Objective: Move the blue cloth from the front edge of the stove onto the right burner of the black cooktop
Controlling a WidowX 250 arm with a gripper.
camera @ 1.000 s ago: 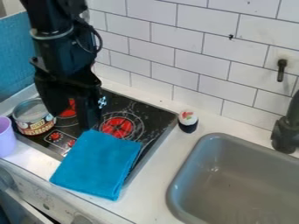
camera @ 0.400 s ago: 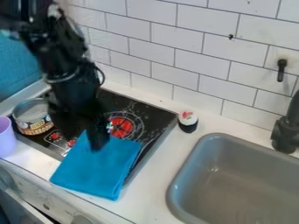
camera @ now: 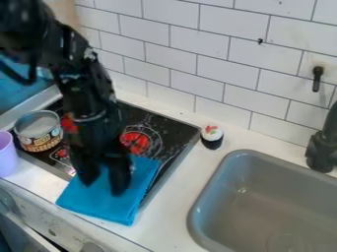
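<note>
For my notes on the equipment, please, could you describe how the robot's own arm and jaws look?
The arm is black and jointed, with glossy parts and a few small pale marks on its upper part. A thin greyish ring circles it above the two black jaws, which are narrow and plain.
</note>
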